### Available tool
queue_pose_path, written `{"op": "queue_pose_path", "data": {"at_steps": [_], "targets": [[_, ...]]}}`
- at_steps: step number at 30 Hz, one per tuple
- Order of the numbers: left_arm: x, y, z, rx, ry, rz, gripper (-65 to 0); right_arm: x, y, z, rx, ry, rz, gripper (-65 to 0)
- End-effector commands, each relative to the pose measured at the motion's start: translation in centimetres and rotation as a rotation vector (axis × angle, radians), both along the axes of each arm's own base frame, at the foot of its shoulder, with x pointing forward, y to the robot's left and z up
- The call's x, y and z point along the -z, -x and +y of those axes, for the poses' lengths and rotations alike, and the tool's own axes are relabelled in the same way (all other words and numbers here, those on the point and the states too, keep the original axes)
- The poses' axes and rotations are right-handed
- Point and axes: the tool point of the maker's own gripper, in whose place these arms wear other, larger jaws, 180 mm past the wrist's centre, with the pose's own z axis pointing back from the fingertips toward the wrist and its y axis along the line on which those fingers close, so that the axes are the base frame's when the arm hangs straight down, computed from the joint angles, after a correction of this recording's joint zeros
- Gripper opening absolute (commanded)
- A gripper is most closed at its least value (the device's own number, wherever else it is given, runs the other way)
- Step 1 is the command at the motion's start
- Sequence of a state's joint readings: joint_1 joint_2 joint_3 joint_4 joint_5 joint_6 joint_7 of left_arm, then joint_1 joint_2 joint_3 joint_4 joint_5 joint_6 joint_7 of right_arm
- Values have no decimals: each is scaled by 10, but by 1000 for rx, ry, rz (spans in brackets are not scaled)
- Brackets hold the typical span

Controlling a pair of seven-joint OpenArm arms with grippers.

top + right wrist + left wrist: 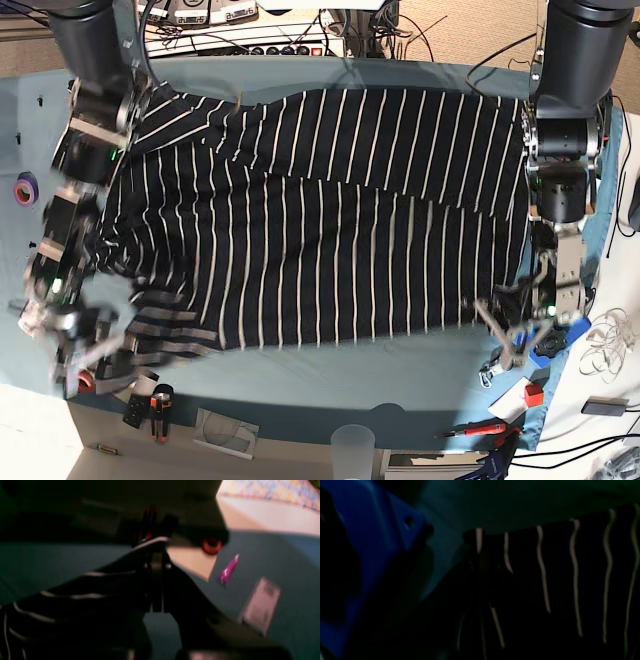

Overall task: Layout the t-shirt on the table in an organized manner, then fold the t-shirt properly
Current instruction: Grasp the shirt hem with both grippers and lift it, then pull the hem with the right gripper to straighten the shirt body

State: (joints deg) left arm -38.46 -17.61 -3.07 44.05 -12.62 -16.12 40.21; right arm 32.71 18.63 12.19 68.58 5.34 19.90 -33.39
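Note:
The dark t-shirt [330, 220] with thin white stripes lies spread across the teal table [330, 385]. At its lower right corner, my left gripper [487, 318] is shut on the hem. The left wrist view is dim. It shows striped fabric [545, 592] pinched between the dark fingers [382, 542], with table [520, 500] behind. My right gripper [105, 345], blurred, is shut on the sleeve at the lower left. In the right wrist view its fingers [157, 587] pinch raised fabric [75, 600] above the table [287, 555].
A purple tape roll [25, 188] lies at the left edge. A clear cup [352, 440], a screwdriver [160, 412] and a red-handled tool [475, 431] sit along the front strip. A red block [533, 396] lies front right. A purple tube [228, 569] and a flat card [260, 605] lie near my right gripper.

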Motion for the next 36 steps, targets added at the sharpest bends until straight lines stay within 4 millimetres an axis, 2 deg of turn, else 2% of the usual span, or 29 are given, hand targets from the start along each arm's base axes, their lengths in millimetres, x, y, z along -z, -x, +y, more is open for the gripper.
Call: {"op": "queue_pose_path", "data": {"at_steps": [1,6,11,14,16,18,20,23,30,36], "targets": [[-39,-26,6,-8,-8,-102,-650,-40,-10,-4,2,23,-99,-650],[-70,-44,12,-15,-13,-160,-650,-55,-28,5,-24,21,-120,-650],[-95,-52,37,-50,-17,-203,-650,-44,-44,-1,-11,-37,-96,-650],[-96,-48,50,-56,-20,-202,-650,-33,-47,2,-39,-55,-76,-650],[-94,-45,54,-59,-14,-198,-650,-42,-49,-1,-33,-52,-126,-650],[-92,-43,54,-44,-15,-194,-650,-60,-53,-4,-11,-78,-190,-650],[-90,-42,54,-44,-16,-190,-650,-67,-57,4,-35,-129,-173,-650],[-89,-41,54,-44,-15,-187,-650,-68,-61,19,-94,-92,-143,-650],[-88,-41,55,-44,-17,-183,-650,-49,-57,15,-69,-81,-82,-650],[-88,-41,54,-44,-17,-182,-650,-26,-49,11,-48,-59,55,-650]]}}
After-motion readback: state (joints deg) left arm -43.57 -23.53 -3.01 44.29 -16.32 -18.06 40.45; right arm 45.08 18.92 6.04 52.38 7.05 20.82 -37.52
